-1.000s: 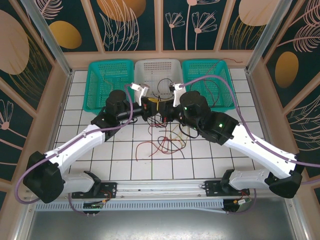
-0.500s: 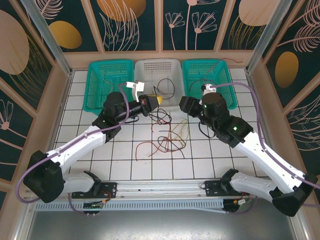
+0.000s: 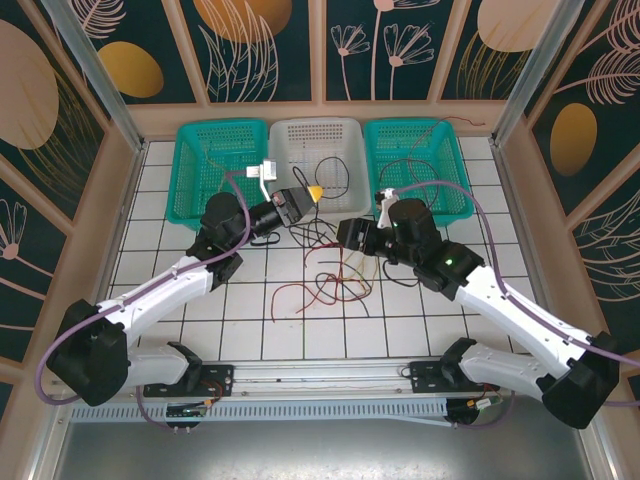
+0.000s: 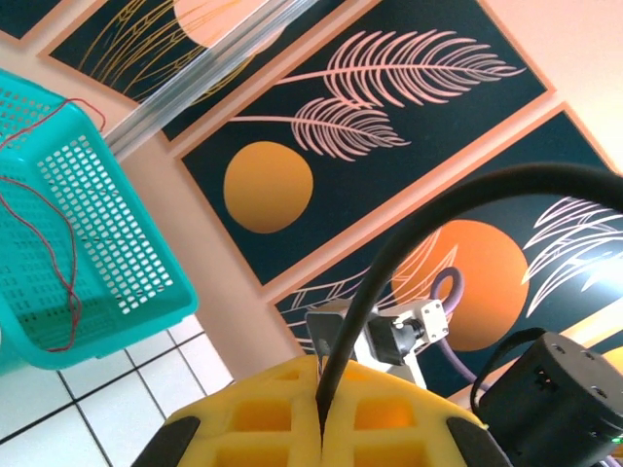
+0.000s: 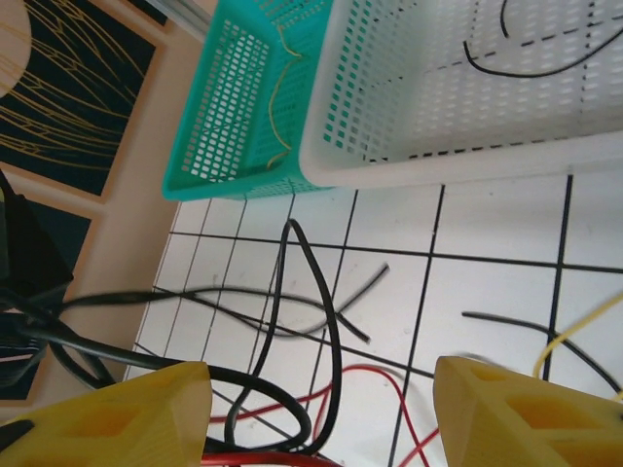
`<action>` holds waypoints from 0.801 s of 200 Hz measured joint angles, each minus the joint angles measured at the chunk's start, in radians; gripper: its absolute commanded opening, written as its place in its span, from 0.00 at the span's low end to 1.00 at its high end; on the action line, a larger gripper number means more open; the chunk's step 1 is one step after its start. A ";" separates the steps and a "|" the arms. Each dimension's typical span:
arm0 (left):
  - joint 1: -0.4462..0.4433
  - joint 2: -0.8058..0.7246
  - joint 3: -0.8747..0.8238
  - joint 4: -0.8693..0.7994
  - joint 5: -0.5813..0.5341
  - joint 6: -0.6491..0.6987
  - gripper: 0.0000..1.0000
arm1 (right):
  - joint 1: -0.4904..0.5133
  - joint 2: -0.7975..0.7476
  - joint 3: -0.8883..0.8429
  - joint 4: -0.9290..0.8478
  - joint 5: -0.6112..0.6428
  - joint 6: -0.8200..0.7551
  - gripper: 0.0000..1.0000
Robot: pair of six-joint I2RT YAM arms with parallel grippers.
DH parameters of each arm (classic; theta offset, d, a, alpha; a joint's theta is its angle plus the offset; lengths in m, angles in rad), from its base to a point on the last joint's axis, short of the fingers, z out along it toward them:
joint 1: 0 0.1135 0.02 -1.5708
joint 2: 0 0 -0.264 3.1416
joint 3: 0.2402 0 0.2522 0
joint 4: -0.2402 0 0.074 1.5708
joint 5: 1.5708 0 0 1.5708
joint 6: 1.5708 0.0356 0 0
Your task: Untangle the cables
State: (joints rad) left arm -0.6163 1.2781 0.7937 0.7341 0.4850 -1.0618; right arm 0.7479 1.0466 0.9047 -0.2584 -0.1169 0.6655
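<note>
Two grippers work over the tiled table. Left gripper: fully closed, pinching a black cable between its yellow pads, raised near the front rim of the white basket. Right gripper: fingers spread apart, clamping nothing; black loops lie on the tiles between them. Other cables, red, black and yellow, lie tangled on the table between both arms.

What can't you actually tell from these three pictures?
Top view: which wire lies over which in the cable tangle; the strands are too thin.
Left wrist view: where the black cable pinched by the left gripper ends; the right edge cuts it off.
Right wrist view: most of the open right gripper; the bottom edge crops it.
</note>
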 measured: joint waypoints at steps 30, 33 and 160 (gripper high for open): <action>0.000 0.000 -0.002 0.033 0.000 -0.037 0.00 | 0.001 0.030 0.000 0.010 -0.013 0.000 0.61; 0.000 0.000 -0.002 0.033 0.000 -0.042 0.00 | 0.002 0.031 -0.001 0.010 -0.014 0.000 0.62; 0.002 -0.001 0.001 0.073 0.004 -0.103 0.00 | 0.011 0.050 -0.050 0.032 0.027 0.010 0.54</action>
State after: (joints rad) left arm -0.6147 1.2770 0.7948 0.8074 0.4892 -1.1648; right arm 0.7589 1.0966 0.8551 -0.2264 -0.0902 0.6750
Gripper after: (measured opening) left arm 0.049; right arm 0.556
